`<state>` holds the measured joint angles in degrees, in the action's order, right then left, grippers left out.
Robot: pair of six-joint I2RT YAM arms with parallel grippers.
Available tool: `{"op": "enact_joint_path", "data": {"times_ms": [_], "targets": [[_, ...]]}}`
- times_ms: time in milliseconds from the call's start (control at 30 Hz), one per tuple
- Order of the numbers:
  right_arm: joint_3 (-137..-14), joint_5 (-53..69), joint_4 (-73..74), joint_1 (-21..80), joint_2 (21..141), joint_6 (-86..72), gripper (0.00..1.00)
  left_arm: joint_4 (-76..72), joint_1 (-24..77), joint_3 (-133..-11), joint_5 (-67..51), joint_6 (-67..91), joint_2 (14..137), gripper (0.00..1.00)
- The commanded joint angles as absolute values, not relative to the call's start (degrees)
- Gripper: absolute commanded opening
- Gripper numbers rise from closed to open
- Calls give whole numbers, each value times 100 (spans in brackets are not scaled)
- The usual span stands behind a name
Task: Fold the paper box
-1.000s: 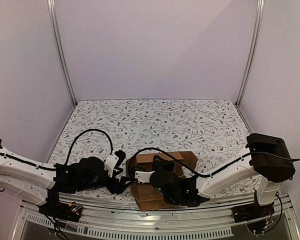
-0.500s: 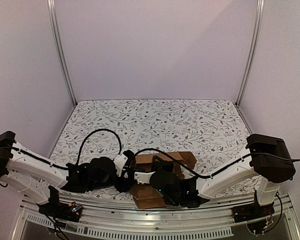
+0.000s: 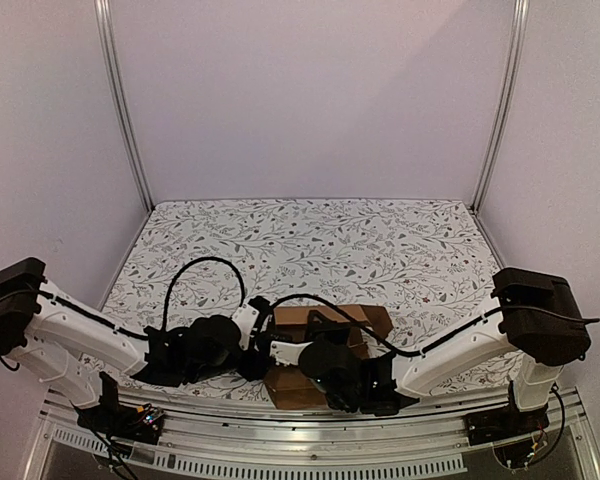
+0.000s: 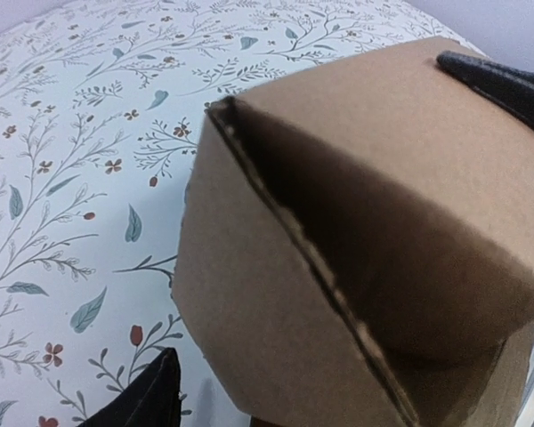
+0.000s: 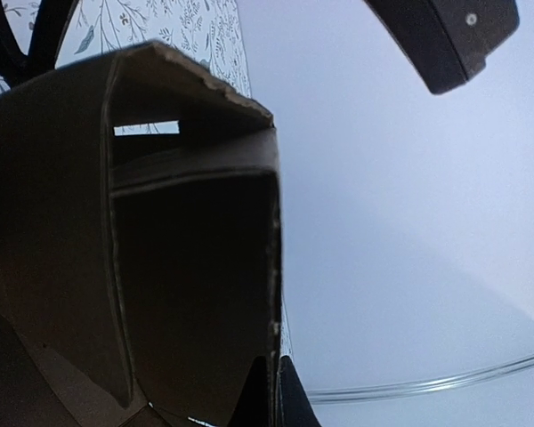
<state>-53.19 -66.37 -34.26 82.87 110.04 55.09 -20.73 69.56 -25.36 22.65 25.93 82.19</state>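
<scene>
Both arms stretch low beside the paper box [image 3: 298, 318].

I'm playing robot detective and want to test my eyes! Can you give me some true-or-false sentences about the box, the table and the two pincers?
1. The box is plain brown cardboard. True.
2. The table cover is plain white. False: it has a pattern of leaves and little flowers.
3. The right pincer is shut on a wall of the box. True.
4. The left pincer is far away from the box. False: it is open, with one finger on each side of a box corner.
</scene>
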Motion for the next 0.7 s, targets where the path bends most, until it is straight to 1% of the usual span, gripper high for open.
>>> {"op": "enact_joint_path", "data": {"times_ms": [0, 233, 533, 667], "targets": [[-5520, -6789, -3189, 8347, 11220, 5221, 0, -2141, 7080, -2627, 2689, 2832, 8298, 65], [-5779, -6793, -2362, 8345, 11151, 4513, 0, -2187, 7206, -2754, 3156, 2993, 8526, 69], [-5968, -6628, -1652, 8350, 11060, 3918, 0, -2800, 7378, -2813, 3708, 2963, 8754, 77], [-6043, -6535, -1337, 8346, 10973, 3622, 0, -2929, 7426, -2839, 3984, 2909, 8763, 79]]}}
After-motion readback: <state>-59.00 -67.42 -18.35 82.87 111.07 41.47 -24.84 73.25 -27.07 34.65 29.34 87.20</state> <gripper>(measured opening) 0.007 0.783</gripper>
